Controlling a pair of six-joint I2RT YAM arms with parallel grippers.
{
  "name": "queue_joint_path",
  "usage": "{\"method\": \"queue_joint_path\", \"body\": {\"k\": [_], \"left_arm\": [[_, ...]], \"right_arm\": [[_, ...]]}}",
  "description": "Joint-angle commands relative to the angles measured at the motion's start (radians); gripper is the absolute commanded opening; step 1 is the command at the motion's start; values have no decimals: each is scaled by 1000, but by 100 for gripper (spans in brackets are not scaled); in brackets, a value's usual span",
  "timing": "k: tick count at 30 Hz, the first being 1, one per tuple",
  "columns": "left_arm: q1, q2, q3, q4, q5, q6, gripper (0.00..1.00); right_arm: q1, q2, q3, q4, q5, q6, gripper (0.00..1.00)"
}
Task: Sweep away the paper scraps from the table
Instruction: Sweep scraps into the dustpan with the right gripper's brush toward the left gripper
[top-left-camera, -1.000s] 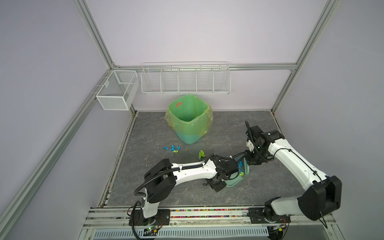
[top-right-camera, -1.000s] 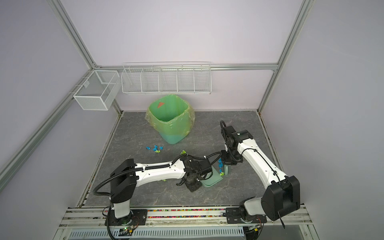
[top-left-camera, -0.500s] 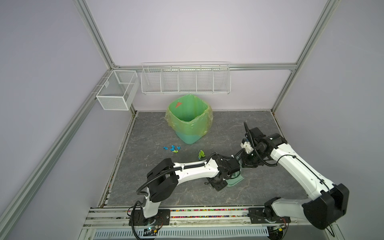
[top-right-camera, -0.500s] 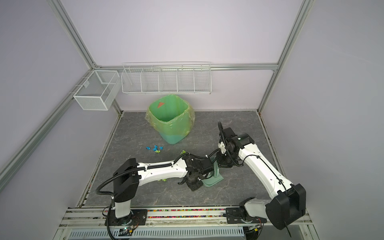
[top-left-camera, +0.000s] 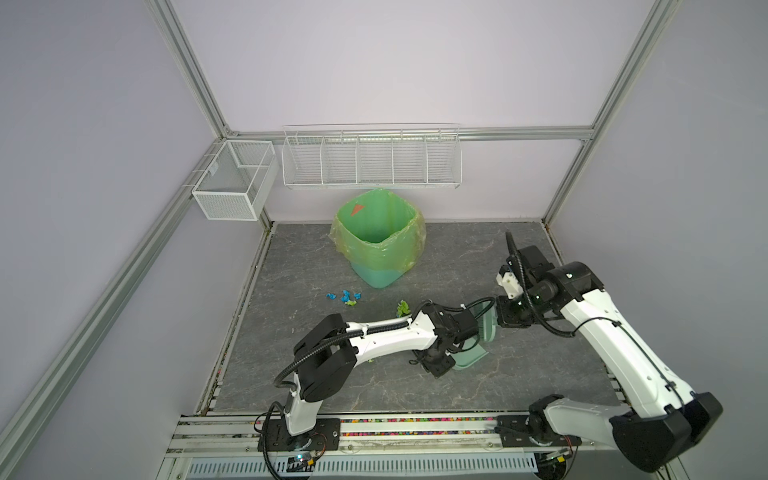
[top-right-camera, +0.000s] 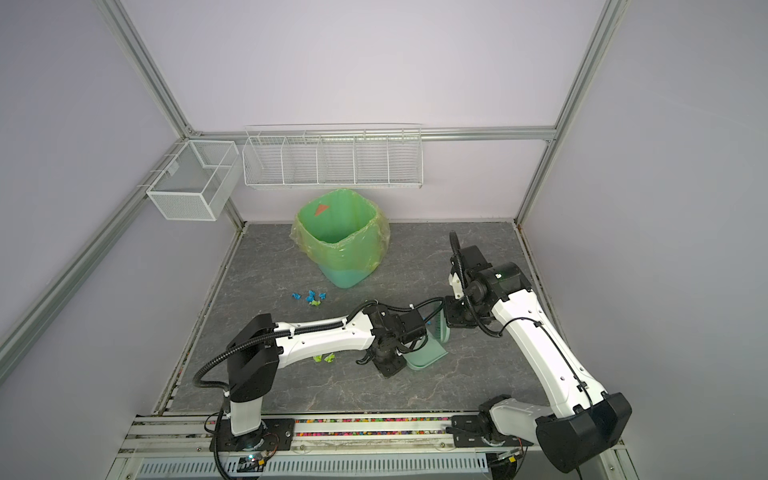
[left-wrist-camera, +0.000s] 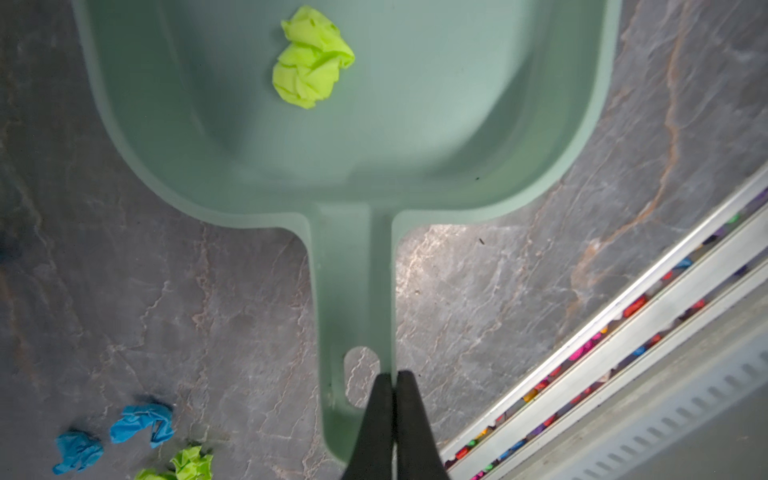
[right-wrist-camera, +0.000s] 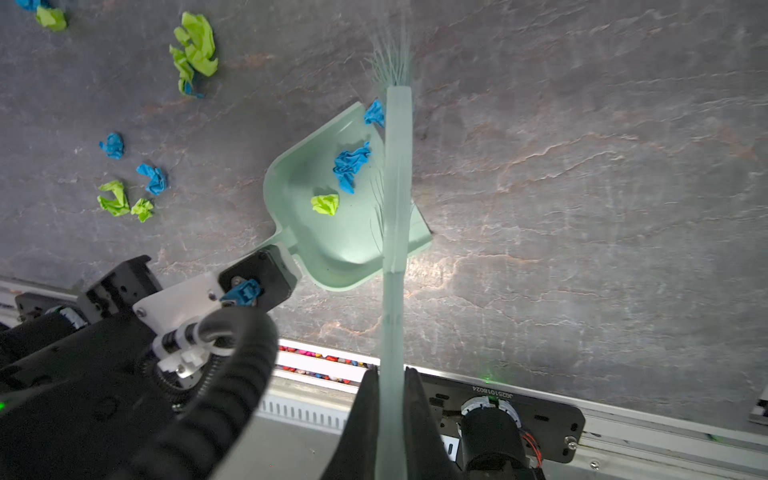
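while left end effector (left-wrist-camera: 392, 382) clamps dustpan (left-wrist-camera: 415, 166), right end effector (right-wrist-camera: 390, 376) brush (right-wrist-camera: 397, 166), right wrist shows blue scraps (right-wrist-camera: 351, 164) inside.

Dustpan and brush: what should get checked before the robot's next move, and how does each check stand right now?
1. The left end effector is shut on the dustpan handle: ok.
2. The right end effector is shut on the brush: ok.
3. A lime scrap and a blue scrap lie inside the dustpan: ok.
4. The dustpan's lip sits flat on the table: cannot tell.
5. Everything swept up: not ok, loose scraps lie beside the dustpan.
6. The bin stands upright and open: ok.
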Motion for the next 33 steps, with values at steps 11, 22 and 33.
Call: {"method": "queue_joint_path", "body": {"k": [11, 22, 33], "left_arm": [[33, -21, -27, 8, 40, -11, 0], [53, -38, -48, 16, 35, -13, 0], [66, -26, -14, 11, 88, 1, 0]], "right_arm": [[-37, 167, 109, 82, 88, -43, 7], [-40, 309, 172, 136, 47, -46, 7], [11, 298, 78, 201, -43, 3, 7]]}}
